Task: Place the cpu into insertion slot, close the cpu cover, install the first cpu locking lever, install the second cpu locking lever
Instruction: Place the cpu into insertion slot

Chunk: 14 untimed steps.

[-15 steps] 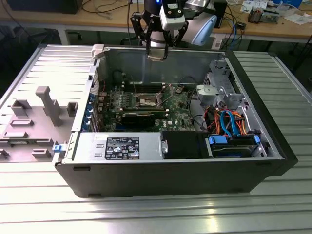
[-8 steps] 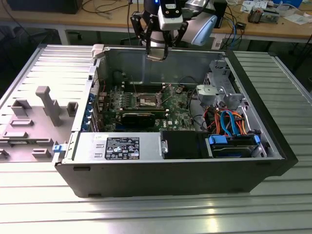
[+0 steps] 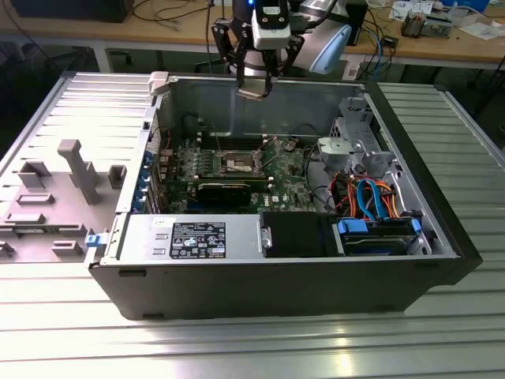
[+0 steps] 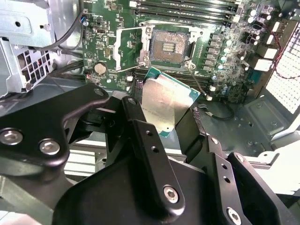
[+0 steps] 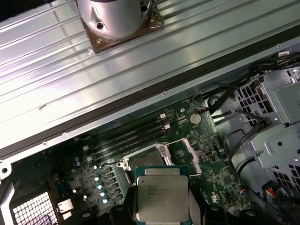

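Note:
My gripper (image 3: pixel 254 85) hangs above the back wall of the open computer case, shut on the cpu (image 3: pixel 254 92). In both wrist views the silver-topped cpu (image 4: pixel 166 105) (image 5: pixel 162 192) sits clamped by its edges between the two black fingers (image 4: pixel 140 136). Down on the green motherboard (image 3: pixel 288 170), well below the chip, lies the insertion slot (image 3: pixel 239 164) (image 4: pixel 170 45), bare and dark in its centre. The cpu cover (image 4: pixel 127 47) (image 5: pixel 187 150) is swung open beside the slot. In the first wrist view the held chip hides part of the slot (image 5: pixel 147 161).
Inside the case a black card (image 3: pixel 229 189) lies just in front of the slot, with the power supply (image 3: pixel 189 237) at the front. A metal drive cage (image 3: pixel 355 146) and coloured cables (image 3: pixel 371 197) fill the exterior view's right. A grey fixture (image 3: pixel 75 170) stands outside on the left.

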Motion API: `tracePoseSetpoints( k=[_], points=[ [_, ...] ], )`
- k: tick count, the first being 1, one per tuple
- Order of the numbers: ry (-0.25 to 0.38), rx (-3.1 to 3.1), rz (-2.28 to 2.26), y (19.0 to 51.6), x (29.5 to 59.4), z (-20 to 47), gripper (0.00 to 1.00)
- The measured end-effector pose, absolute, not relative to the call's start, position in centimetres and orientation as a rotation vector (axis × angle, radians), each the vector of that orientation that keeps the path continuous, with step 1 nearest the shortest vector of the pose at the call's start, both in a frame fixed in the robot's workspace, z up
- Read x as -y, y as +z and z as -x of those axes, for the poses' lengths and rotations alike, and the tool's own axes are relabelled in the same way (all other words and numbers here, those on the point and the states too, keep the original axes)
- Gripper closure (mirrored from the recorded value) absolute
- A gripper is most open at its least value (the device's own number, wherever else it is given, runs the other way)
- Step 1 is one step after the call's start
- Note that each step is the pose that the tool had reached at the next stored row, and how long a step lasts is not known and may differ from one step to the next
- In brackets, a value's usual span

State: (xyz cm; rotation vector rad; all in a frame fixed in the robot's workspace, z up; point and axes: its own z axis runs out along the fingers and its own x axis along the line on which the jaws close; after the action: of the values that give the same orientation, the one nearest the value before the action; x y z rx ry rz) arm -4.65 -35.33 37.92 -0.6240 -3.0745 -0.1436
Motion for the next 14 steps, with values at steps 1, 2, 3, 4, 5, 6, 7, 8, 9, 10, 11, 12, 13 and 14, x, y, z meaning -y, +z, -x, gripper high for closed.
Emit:
tracePoseSetpoints(
  k=[1,2,3,4,5,6,7,8,9,10,11,12,13,14],
  points=[
    [-0.144,3.073,0.632,37.92,35.33,4.65,0.47],
    [-0.144,3.072,0.639,37.92,35.33,4.65,0.47],
    [-0.144,3.07,0.65,37.92,35.33,4.66,0.47],
    [-0.144,3.068,0.657,37.91,35.33,4.66,0.47],
    [-0.144,3.066,0.668,37.91,35.33,4.66,0.47],
    [-0.144,3.065,0.675,37.91,35.33,4.66,0.47],
    [-0.144,3.064,0.683,37.91,35.33,4.66,0.47],
    [-0.144,3.06,0.701,37.9,35.33,4.68,0.47],
    [-0.144,3.058,0.711,37.89,35.33,4.69,0.47],
    [-0.144,3.057,0.717,37.89,35.33,4.69,0.47],
    [-0.144,3.055,0.728,37.89,35.33,4.7,0.47],
    [-0.144,3.051,0.744,37.88,35.33,4.72,0.47],
    [-0.144,3.048,0.757,37.88,35.33,4.74,0.47],
    [-0.144,3.046,0.769,37.87,35.33,4.75,0.47]
  ],
)
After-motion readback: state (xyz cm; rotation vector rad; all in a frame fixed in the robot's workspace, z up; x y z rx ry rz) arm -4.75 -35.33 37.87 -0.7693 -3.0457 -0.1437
